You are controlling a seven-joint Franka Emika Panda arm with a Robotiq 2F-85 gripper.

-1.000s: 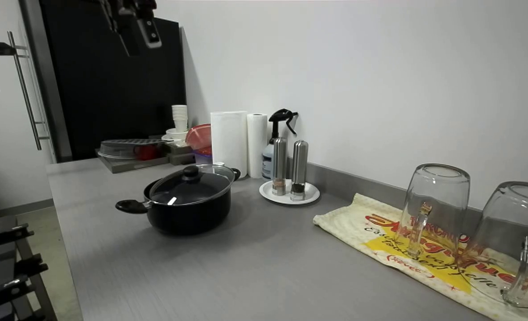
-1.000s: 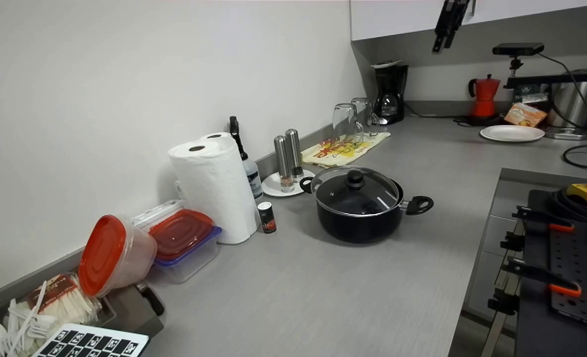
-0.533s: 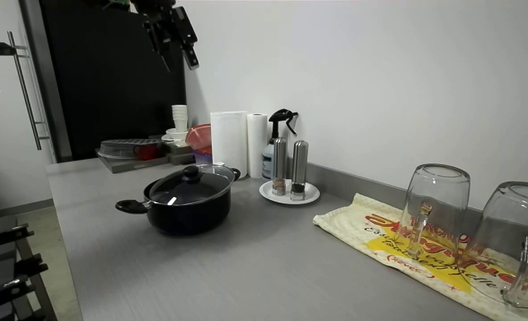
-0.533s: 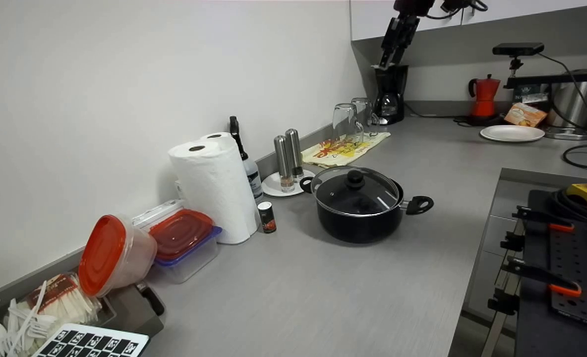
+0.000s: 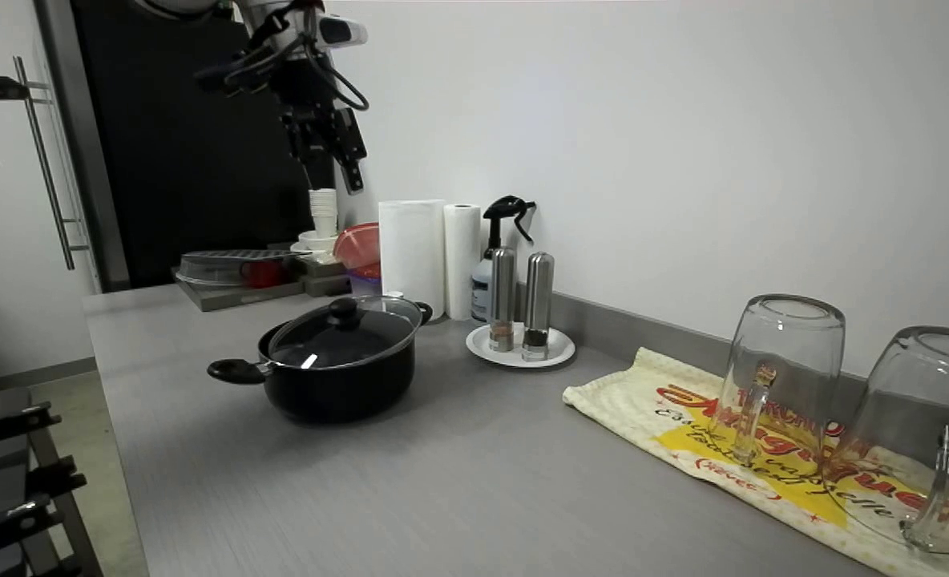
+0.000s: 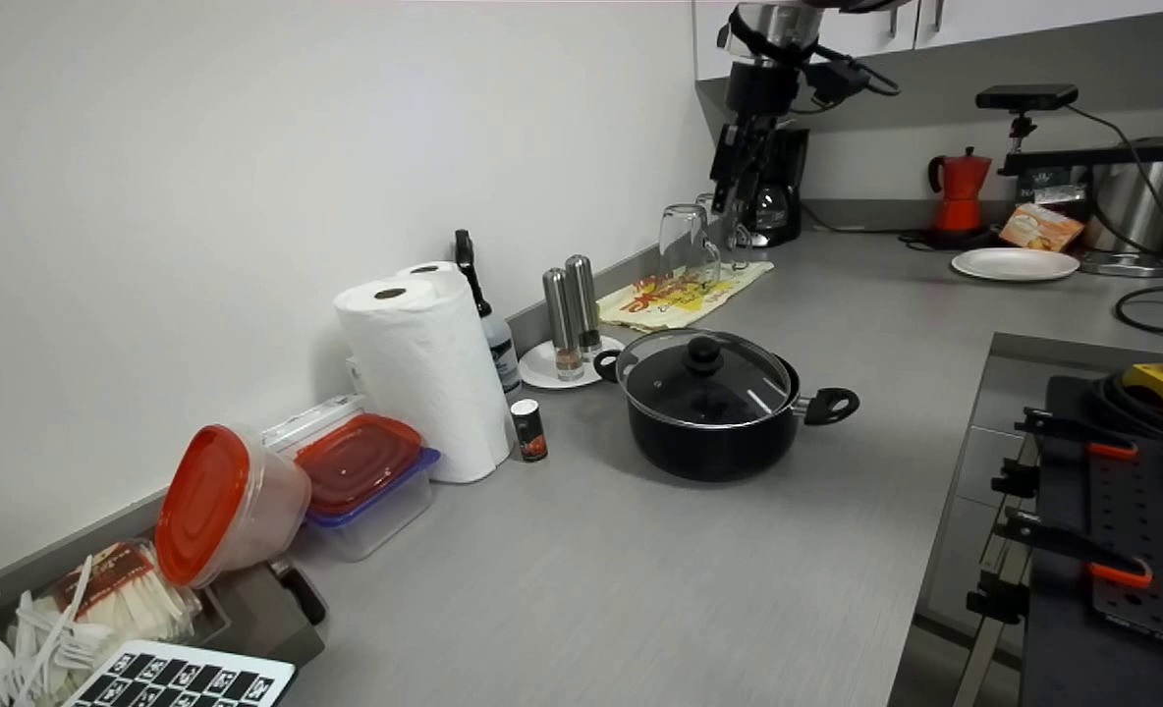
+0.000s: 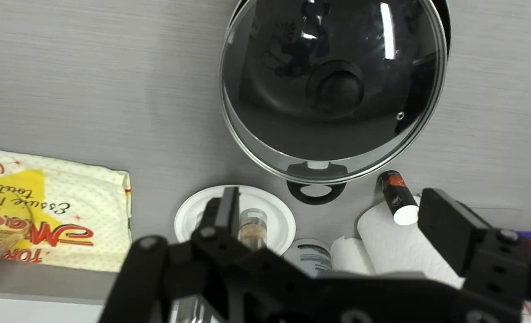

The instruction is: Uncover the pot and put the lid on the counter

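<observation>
The black pot (image 5: 338,401) (image 6: 714,457) stands on the grey counter (image 5: 474,497) (image 6: 621,599). The round glass lid (image 5: 378,340) (image 6: 660,378) rests on it, shifted off centre toward the wall, slightly tilted and overhanging one side handle. Its dark knob (image 5: 345,311) (image 6: 703,353) points up. In the wrist view the lid (image 7: 283,125) fills the top centre, and a pot handle (image 7: 317,197) shows below its rim. My gripper (image 5: 333,186) (image 6: 727,206) hangs above the pot, apart from it. In the wrist view the jaws (image 7: 330,197) are wide open and empty.
A white plate (image 5: 482,353) with two metal grinders stands beside the pot near the wall. Paper towel rolls (image 6: 424,383), a spray bottle (image 6: 499,349) and a small black shaker (image 6: 528,430) are close by. Two glasses (image 5: 787,353) stand on a yellow-red cloth (image 5: 643,401).
My gripper has come down from the top of the exterior views toward the pot and the wall, and more of the arm shows. The pot and lid have not moved.
</observation>
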